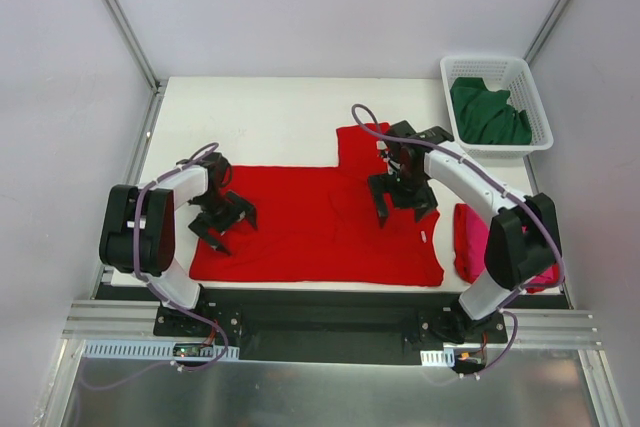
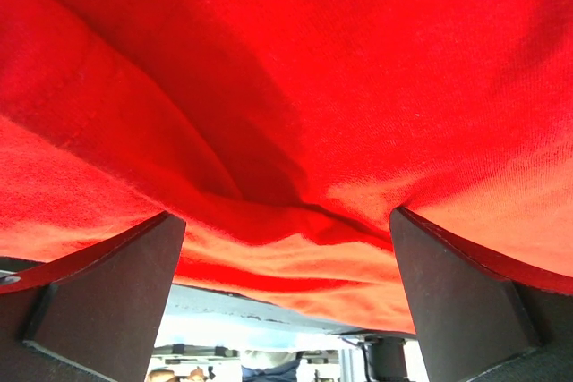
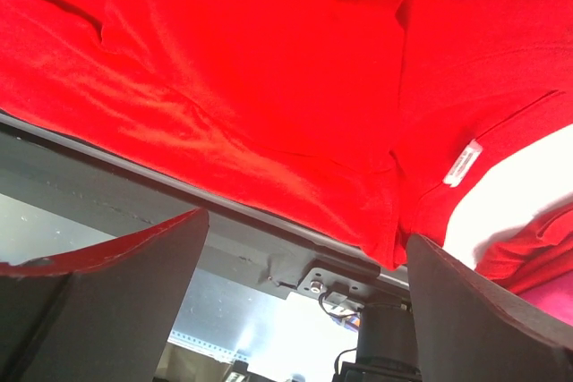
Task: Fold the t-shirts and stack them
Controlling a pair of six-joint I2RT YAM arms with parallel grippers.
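We see the left gripper [image 1: 230, 226] at 9 o'clock and the right gripper [image 1: 403, 211] at 3, both spread wide and empty, over the red t-shirt [image 1: 315, 232] lying mid-table (green t-shirt [image 1: 487, 115] in the basket [image 1: 447, 65] at 1).

top camera looks down; wrist cameras close on red t-shirt [image 1: 310, 232]

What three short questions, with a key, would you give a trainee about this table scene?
1. True or false: the green t-shirt lies in the white basket.
2. The pink t-shirt lies: A in the basket; B on the table, right of the red t-shirt; C on top of the green t-shirt.
3. Fill in: the left claw and the right claw both stand ___ over the red t-shirt.

Key: 1 true; 2 B; 3 open.
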